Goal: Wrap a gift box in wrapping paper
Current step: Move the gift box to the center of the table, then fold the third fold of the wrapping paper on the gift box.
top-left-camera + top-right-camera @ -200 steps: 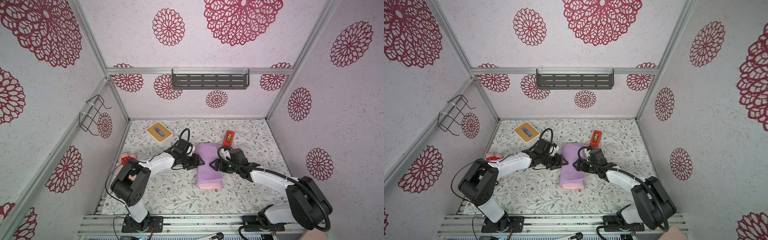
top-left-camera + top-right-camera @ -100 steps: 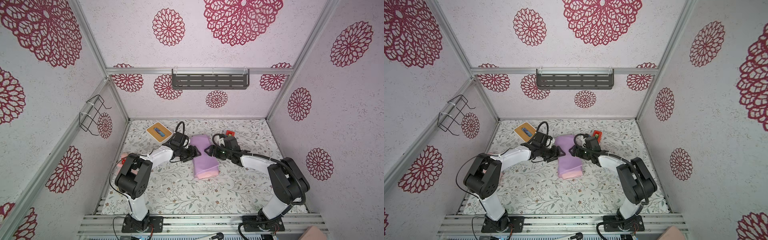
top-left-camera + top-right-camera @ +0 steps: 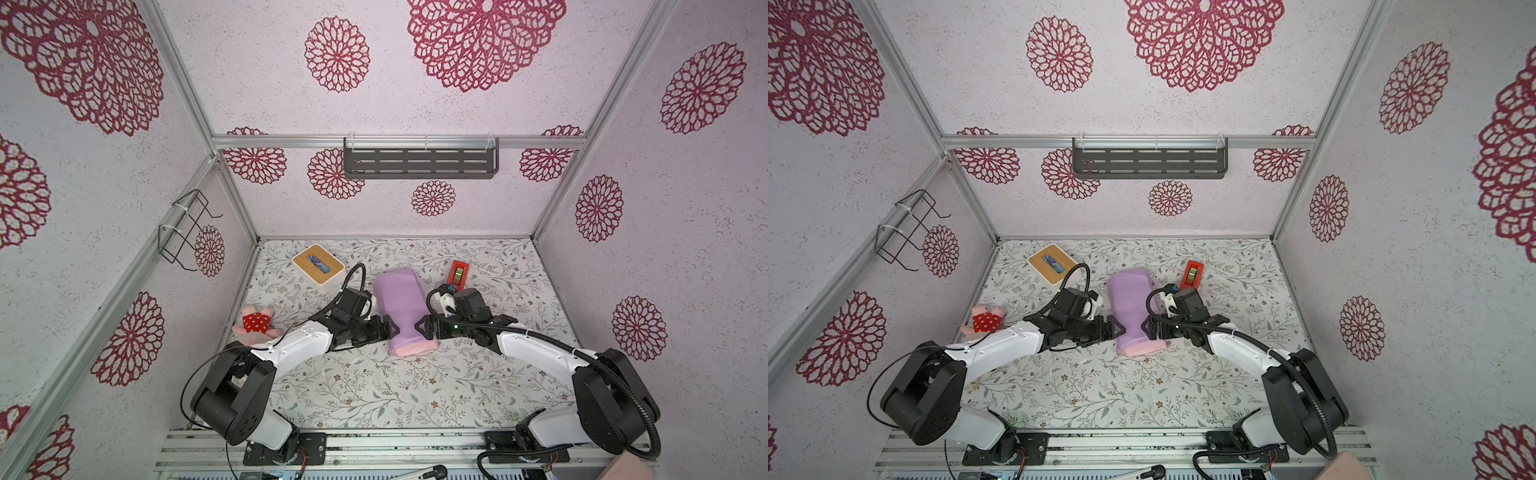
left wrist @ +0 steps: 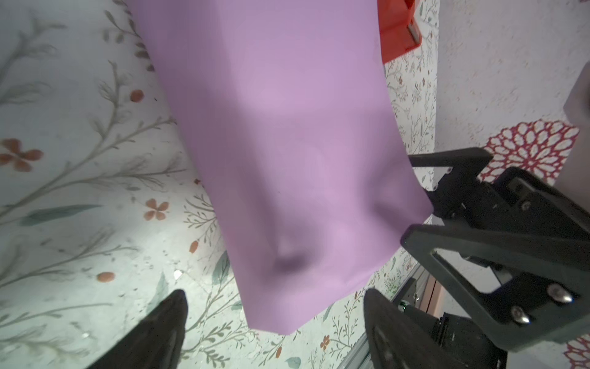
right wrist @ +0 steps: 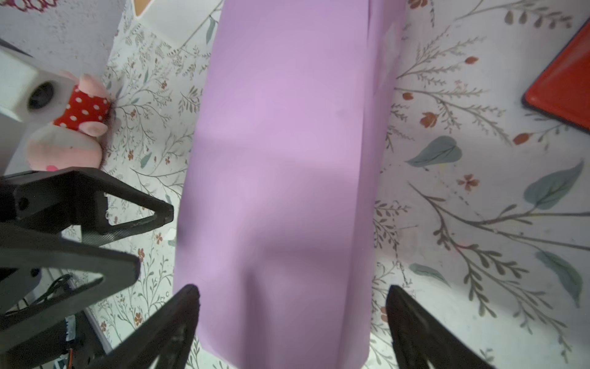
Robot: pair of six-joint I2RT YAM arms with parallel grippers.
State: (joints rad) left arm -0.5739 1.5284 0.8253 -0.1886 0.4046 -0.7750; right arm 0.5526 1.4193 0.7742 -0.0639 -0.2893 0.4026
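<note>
Wrapping paper [image 3: 401,309] lies as a lilac bundle, pink at its lower end, at centre frame on the floral bench [image 3: 374,395] in both top views; gift box not visible. Left pincer [image 3: 391,328] and right pincer [image 3: 420,326] flank the bundle's lower end, each just beside it; both stand with jaws apart, clamping nothing.

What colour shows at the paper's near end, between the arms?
Pale pink; the rest of the paper is lilac. Clearest in a top view.
</note>
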